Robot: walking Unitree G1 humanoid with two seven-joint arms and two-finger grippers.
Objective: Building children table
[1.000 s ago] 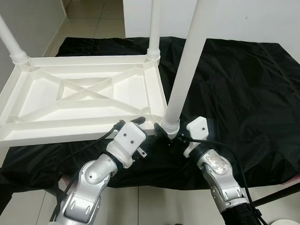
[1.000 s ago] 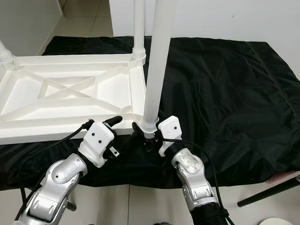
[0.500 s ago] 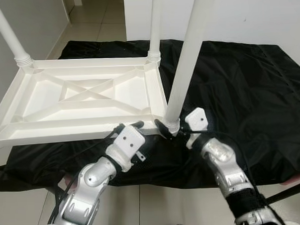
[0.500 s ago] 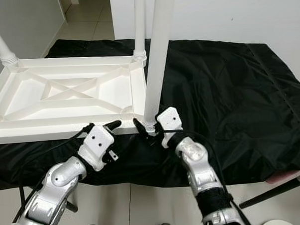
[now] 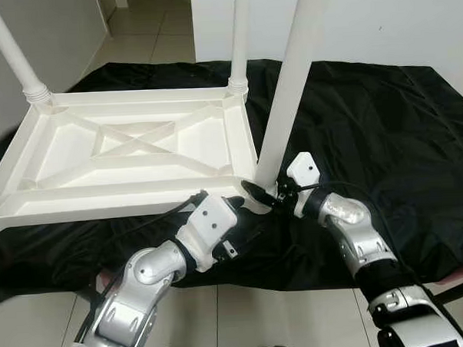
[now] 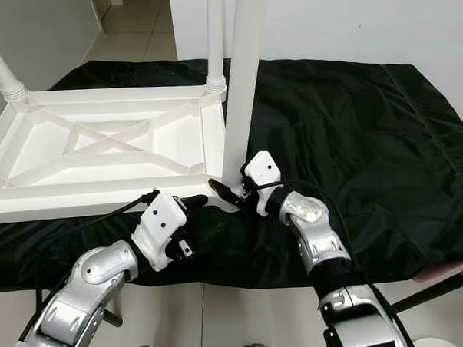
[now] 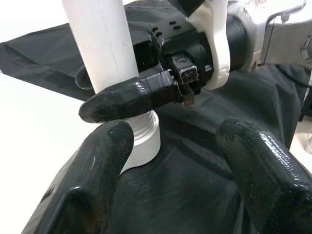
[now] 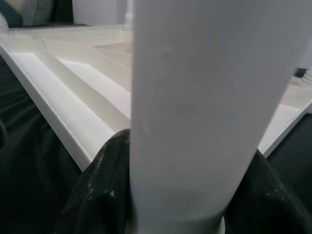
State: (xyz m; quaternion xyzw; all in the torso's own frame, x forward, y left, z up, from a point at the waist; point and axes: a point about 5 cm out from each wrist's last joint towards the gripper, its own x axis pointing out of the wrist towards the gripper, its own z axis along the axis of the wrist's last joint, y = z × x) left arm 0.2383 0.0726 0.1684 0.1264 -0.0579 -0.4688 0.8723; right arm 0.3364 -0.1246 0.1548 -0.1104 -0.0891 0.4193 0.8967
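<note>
Right gripper clamps the table leg base; left gripper, spread, just beside

floor: pale tiles | cover: black cloth | wall: white

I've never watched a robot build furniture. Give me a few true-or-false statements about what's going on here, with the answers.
1. The white tabletop lies upside down on a black cloth. True.
2. The right gripper is closed around a white table leg near its base. True.
3. The left gripper is clamped on that leg too. False: its fingers are open, beside the leg's base.
4. The cloth is red. False: it is black.
5. Two other legs already stand at the tabletop's far corners. True.
</note>
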